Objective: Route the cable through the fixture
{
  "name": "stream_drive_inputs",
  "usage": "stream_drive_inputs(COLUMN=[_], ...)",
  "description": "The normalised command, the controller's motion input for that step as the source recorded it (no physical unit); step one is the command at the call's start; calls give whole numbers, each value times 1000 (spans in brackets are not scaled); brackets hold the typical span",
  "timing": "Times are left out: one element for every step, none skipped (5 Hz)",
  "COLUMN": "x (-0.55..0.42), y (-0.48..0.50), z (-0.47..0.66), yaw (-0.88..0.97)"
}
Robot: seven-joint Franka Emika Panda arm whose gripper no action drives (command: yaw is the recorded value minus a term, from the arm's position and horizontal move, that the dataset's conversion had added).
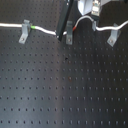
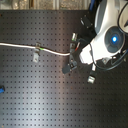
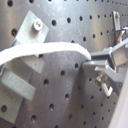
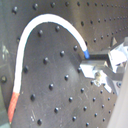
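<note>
The white cable comes in from the first exterior view's left, through a wide grey clip, with its green band just past that clip. My gripper is shut on the cable right beside the fixture, a grey metal clip. In the second wrist view the free end of the cable arcs away from my gripper to the red tip. In the second exterior view my gripper holds the cable beside the fixture.
A second wide clip on the first exterior view's right carries another white cord. A grey clip lies under the cable in the first wrist view; which clip it is I cannot tell. The board is black and perforated.
</note>
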Motion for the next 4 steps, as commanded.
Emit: stream_drive_inputs(x=[246, 222, 169, 130], y=[-297, -306, -291, -291], z=[-404, -398, -215, -159], yaw=[0, 0, 0, -174])
